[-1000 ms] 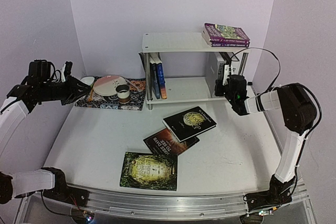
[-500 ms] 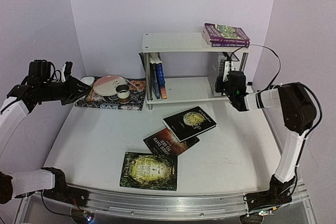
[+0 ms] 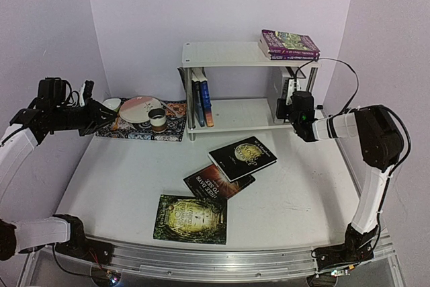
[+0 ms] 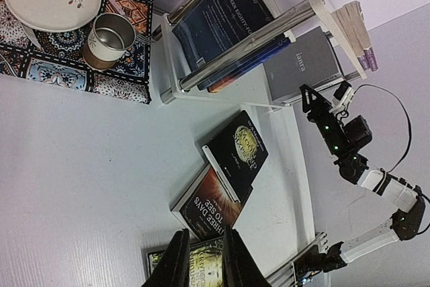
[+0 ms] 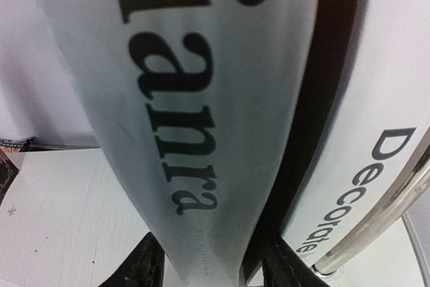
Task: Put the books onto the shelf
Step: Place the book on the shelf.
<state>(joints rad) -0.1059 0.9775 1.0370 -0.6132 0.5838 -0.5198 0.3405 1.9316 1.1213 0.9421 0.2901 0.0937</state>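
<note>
Top external view: right jaws reach into the lower tier of the shelf [image 3: 222,53], spread either side of the upright grey book [image 3: 276,87] — loosened, not clamping it. Left jaws, raised near the mat [image 3: 171,128], stand barely parted and empty. 2 purple books [image 3: 289,44] lie on the top tier; 3 books [image 3: 216,183] lie on the desk [image 3: 121,179].

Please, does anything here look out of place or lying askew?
Yes. Three books lie flat on the table, not on the shelf. The black book rests slantwise, partly on top of the red-brown book; the green book lies nearer the front edge, at another angle.
</note>
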